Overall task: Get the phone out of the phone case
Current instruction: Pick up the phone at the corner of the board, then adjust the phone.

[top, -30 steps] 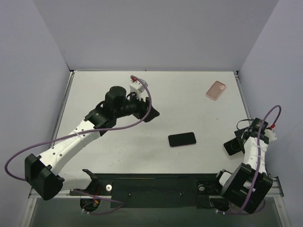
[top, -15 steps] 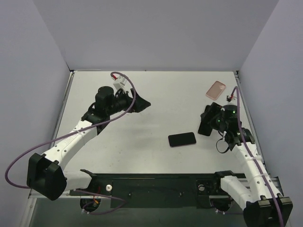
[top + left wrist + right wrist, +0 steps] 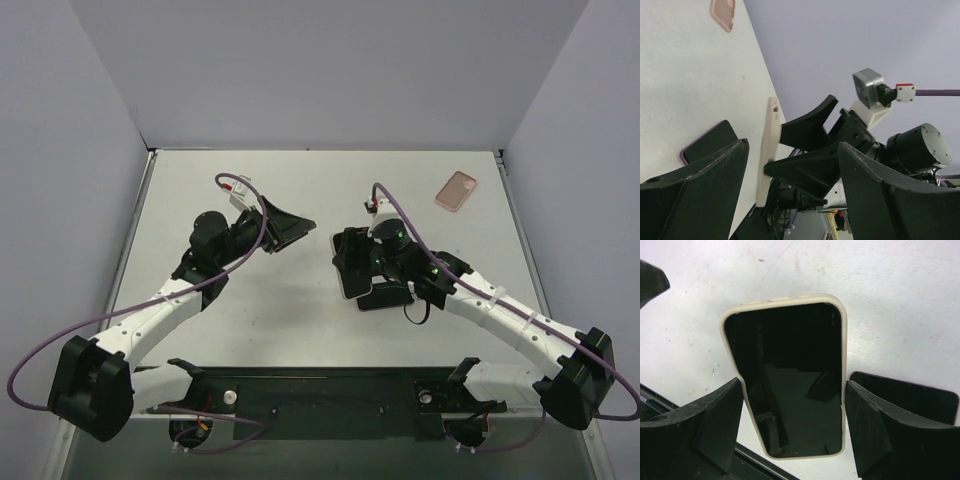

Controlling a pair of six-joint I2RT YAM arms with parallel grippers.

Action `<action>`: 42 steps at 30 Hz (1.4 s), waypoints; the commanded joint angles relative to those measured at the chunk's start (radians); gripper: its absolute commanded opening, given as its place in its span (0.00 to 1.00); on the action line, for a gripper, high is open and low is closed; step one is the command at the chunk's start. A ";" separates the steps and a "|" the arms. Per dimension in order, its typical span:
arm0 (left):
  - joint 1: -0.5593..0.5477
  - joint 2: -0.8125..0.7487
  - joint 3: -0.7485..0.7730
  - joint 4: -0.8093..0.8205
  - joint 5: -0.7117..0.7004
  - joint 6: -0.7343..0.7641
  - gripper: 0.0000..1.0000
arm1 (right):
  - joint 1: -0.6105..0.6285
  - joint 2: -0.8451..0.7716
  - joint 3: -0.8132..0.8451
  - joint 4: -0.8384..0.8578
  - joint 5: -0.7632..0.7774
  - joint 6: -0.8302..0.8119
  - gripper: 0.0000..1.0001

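— So, from above, what has been altered in the last second?

— The right gripper [image 3: 348, 262] has been swung in from the near right edge of the table [image 3: 200, 190] to its middle, just beside the dark phone [image 3: 385, 296] lying there. The left gripper [image 3: 290, 230] has been drawn a little to the left. The two are now faced toward each other, so a two-handed pull is judged to be prepared. What is carried is poorly shown from here.

— And through the left wrist camera?

— Its fingers are seen spread apart, with nothing between them. Beyond them the cream case [image 3: 767, 155] is shown edge-on only, and a pink case [image 3: 722, 12] is cut off at the top.

— Through the right wrist?

— The phone [image 3: 785, 385], not yet removed from the cream case, is clamped by its long sides between the right fingers, screen toward the camera. The back of the case is hidden, and the dark phone is partly covered by a finger.
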 commanded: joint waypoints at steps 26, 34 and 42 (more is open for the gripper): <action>-0.186 0.051 0.138 -0.169 -0.056 0.229 0.00 | 0.187 0.025 0.155 -0.004 0.107 -0.032 0.29; -0.112 0.099 0.198 -0.133 0.210 0.224 0.00 | 0.051 -0.010 0.216 -0.230 -0.188 -0.032 0.62; -0.034 -0.069 -0.046 0.149 -0.158 -0.065 0.00 | -0.112 -0.160 -0.016 0.024 -0.311 0.279 0.65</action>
